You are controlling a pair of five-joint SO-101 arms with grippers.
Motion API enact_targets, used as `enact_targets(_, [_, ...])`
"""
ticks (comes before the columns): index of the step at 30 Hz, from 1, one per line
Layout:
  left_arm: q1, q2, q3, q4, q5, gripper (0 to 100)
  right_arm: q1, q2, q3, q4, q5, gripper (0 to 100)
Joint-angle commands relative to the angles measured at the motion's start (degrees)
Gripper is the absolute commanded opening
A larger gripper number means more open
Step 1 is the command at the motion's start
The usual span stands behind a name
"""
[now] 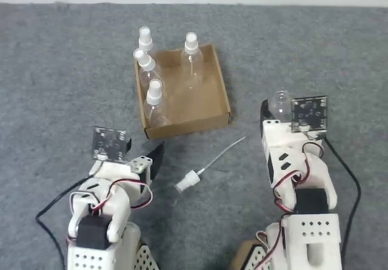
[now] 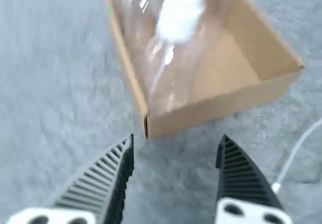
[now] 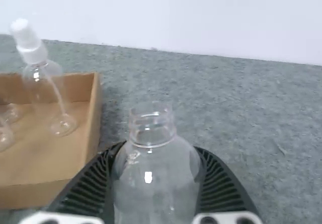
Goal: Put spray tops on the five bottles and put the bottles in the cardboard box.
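Clamping the uncapped bottle (image 3: pixel 151 173) are the right jaws; left jaws gape near cardboard box (image 2: pixel 216 108).

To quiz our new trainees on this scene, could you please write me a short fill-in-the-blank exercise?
1. The right gripper holds a bottle without a ____.
2. The left gripper, near the cardboard box, is ____.
3. The count of capped bottles is ____.
Missing words: spray top; open; four.
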Motion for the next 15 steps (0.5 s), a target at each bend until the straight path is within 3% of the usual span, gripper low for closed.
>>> enact_targets(1, [3.08,-0.70,-4.70,-4.48,-6.51,25,1.71,-1.19,0.35,-1.80,-0.97,4.0])
enact_targets(7, [11.43,-0.62,-4.70,-1.76,-10.37,25,1.98,-1.19,0.35,-1.80,-1.05,4.0])
enact_targets(15, [12.84,-0.35,-4.70,-0.35,-13.36,25,2.07,-1.19,0.35,-1.80,-0.97,4.0])
